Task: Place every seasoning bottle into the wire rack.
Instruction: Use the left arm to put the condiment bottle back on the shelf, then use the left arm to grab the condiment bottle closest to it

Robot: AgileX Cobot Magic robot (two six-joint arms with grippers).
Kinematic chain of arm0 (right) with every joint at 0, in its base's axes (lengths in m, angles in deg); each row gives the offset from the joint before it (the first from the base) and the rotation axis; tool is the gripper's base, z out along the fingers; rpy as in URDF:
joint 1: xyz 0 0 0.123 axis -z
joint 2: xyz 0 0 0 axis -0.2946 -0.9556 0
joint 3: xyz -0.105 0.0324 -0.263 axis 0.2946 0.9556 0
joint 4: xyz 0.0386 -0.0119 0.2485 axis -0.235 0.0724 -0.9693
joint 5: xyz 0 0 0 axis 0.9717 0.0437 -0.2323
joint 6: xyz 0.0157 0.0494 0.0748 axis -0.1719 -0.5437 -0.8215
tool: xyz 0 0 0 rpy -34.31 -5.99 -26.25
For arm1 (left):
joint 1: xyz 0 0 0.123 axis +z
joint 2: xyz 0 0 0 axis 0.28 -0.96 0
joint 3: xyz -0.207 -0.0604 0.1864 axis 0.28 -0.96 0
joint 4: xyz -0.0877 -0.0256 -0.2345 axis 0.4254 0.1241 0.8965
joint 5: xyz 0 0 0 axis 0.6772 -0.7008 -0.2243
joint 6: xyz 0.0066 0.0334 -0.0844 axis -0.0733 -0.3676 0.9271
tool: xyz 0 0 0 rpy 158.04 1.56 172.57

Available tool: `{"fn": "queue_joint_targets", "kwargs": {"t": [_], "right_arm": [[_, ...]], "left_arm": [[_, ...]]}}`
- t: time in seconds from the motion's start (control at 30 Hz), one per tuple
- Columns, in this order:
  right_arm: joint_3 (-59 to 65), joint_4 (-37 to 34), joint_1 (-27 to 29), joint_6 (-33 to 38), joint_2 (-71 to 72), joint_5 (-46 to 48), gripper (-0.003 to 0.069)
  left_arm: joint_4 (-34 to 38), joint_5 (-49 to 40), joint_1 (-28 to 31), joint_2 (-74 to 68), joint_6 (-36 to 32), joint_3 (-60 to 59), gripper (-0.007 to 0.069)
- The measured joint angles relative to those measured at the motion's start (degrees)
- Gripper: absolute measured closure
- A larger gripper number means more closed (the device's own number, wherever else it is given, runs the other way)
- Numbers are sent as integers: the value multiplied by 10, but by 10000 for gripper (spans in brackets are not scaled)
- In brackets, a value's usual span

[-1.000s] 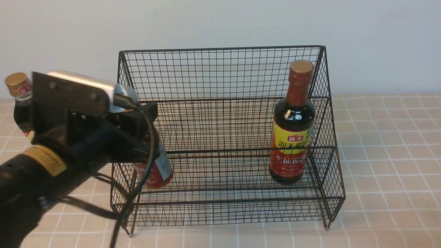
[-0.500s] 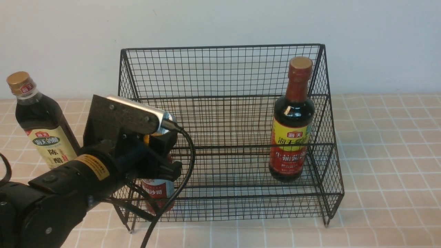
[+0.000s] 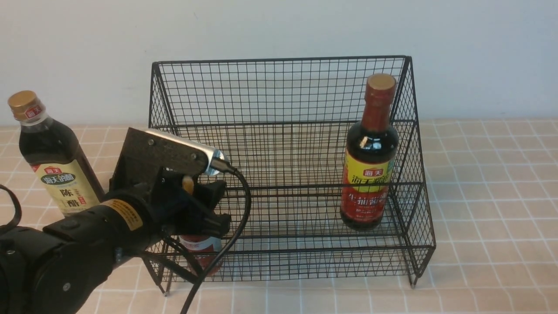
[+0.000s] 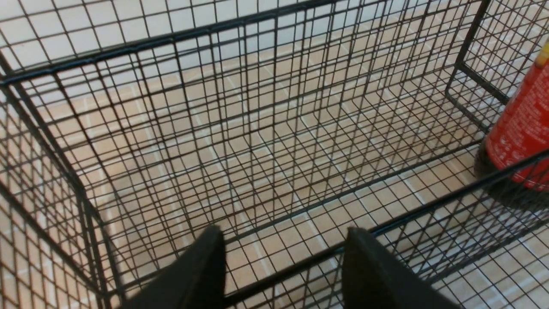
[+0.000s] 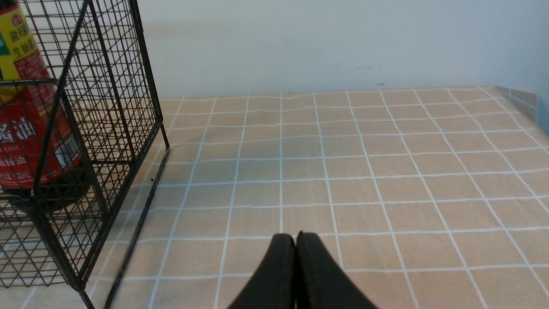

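Observation:
The wire rack [image 3: 283,87] stands mid-table. The dark bottle with red neck and yellow-red label [image 3: 369,174] stands upright inside it at the right; it also shows in the left wrist view [image 4: 521,128] and the right wrist view [image 5: 25,128]. The small red sauce bottle [image 3: 200,250] stands in the rack's front left corner, mostly hidden behind my left gripper [image 3: 218,205]. That gripper's jaws are apart and empty in the left wrist view [image 4: 283,234]. The tall dark bottle with gold cap [image 3: 56,165] stands on the table left of the rack. My right gripper [image 5: 296,235] is shut and empty.
The table wears a tan checked cloth [image 3: 488,196] and a pale wall runs close behind the rack. The rack's side wall [image 5: 107,86] stands beside my right gripper. My left arm's cable [image 3: 237,226] hangs across the rack's front left.
My left gripper has moved right and down with the small red bottle, from tilted at the rack's left side to upright in the front left corner. The tall bottle has come further into view.

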Motion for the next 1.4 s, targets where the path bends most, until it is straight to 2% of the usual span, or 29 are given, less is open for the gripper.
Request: {"fn": "queue_joint_targets", "kwargs": {"t": [0.17,0.43,0.5,0.53,0.57,0.6,0.67,0.73,0.8,0.93,1.2,1.4], "right_arm": [[0,0,0,0,0,0,673],[0,0,0,-1,0,0,673],[0,0,0,-1,0,0,673],[0,0,0,-1,0,0,673],[0,0,0,-1,0,0,673],[0,0,0,-1,0,0,673],[0,0,0,-2,0,0,673],[0,0,0,-2,0,0,673],[0,0,0,-2,0,0,673],[0,0,0,-2,0,0,673],[0,0,0,-2,0,0,673],[0,0,0,-2,0,0,673]], "left_arm": [[0,-27,0,50,-1,0,166],[0,-88,26,154,-3,27,155],[0,-102,71,197,-16,50,155],[0,-102,75,197,-18,51,155],[0,-102,118,219,-38,62,155],[0,-102,123,221,-40,64,155],[0,-102,198,244,-72,71,155],[0,-101,219,246,-76,71,155],[0,-102,284,244,-81,71,155],[0,-77,349,209,-72,71,155],[1,26,357,110,-47,71,155],[1,60,358,36,-47,85,155]]}}
